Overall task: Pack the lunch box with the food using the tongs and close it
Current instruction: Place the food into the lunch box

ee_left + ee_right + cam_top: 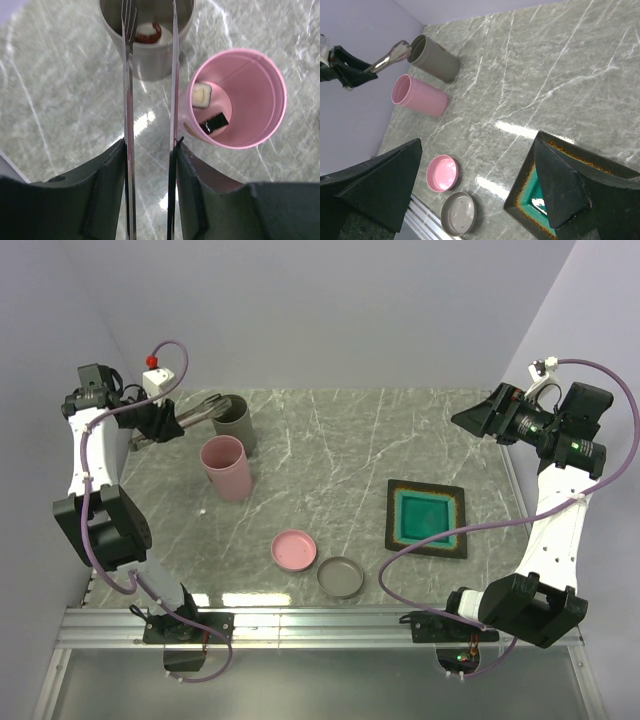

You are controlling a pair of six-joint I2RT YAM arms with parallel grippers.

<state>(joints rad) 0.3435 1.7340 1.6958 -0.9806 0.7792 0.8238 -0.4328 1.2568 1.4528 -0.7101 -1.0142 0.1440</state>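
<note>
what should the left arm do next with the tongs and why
Probably lift the tongs clear of the grey cup. The shrimp piece lies on its bottom, both blocks sit in the pink cup, and the pink lid and grey lid are off.

Bright polished metal on tongs (128, 125). Glossy, reflective marble-look finish on tabletop (330, 440). Smooth matt plastic on pink cup (270, 85) and grey cup (150, 62). Shiny glaze on square dish (428, 490).
</note>
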